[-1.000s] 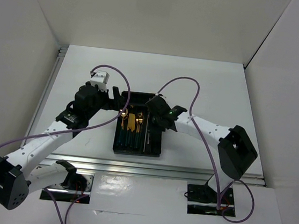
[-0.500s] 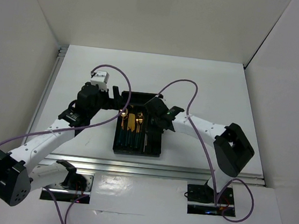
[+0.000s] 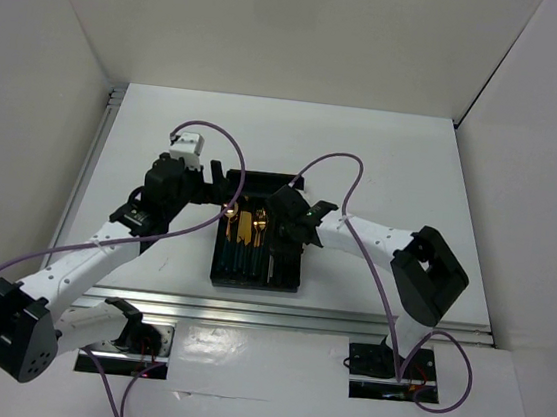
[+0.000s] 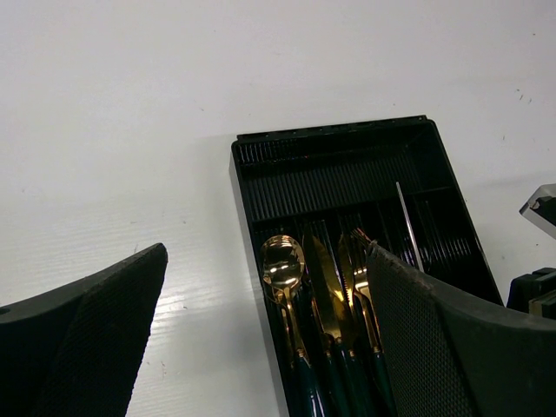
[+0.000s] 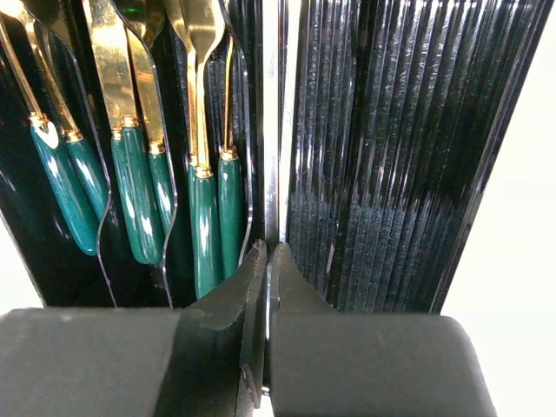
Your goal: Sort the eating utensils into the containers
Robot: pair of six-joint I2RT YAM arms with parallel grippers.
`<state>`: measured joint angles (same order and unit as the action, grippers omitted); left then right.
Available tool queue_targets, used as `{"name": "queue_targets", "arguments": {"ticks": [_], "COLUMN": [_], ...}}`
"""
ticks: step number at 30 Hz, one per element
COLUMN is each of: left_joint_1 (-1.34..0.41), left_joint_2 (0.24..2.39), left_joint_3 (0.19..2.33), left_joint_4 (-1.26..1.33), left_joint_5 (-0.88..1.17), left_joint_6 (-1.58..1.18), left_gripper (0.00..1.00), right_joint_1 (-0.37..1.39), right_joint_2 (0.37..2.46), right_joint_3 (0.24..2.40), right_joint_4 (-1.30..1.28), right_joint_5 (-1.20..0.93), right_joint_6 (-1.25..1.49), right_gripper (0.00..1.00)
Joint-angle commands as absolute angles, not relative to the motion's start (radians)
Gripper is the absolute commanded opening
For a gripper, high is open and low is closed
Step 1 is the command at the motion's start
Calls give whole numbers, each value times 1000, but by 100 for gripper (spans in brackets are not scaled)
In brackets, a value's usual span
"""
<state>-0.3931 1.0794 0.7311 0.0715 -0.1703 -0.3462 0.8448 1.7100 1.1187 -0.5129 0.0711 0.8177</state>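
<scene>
White bench (image 3: 385, 160) is carrying a black tray (image 3: 290, 270). Left pincer (image 4: 265, 252) is hovering over it, fingers wide apart. Green-handled utensils (image 3: 244, 230) are lying in its left compartments. Right pincer (image 5: 268, 261) is clamping the thin silver piece (image 5: 271, 130).

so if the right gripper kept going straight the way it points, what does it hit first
Most likely the ribbed floor of the black tray: the right gripper, shut on the thin silver piece, points along that compartment with nothing else ahead. Depth is unclear.

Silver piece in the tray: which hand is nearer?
Right. The right hand is shut on the silver piece; the left hand hovers open by the tray's far-left corner.
</scene>
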Motion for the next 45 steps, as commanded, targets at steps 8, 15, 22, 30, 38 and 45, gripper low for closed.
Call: {"name": "queue_targets", "arguments": {"ticks": [8,15,22,30,38,45], "left_joint_1": [-388,-388,-388,-388,-388,-388], "left_joint_2": [1100,1100,1109,1109,1109,1109], "left_joint_3": [730,730,730,730,730,730], "left_joint_4": [112,112,103,103,103,103], "left_joint_5": [-152,-143,-143,-132,-132,-132], "left_joint_6": [-362,-362,-362,-371,-371,-371], "left_gripper": [100,100,100,100,100,100], "right_joint_1": [873,882,882,882,891,891], "right_joint_2": [1721,1721,1721,1761,1779,1723], "right_joint_3": [1115,1115,1115,1115,1135,1155], "right_joint_4": [-524,-567,-577,-577,-577,-588], "right_joint_5": [83,112,123,114,114,137], "right_joint_6": [839,859,868,868,859,838], "right_gripper": [0,0,0,4,19,69]}}
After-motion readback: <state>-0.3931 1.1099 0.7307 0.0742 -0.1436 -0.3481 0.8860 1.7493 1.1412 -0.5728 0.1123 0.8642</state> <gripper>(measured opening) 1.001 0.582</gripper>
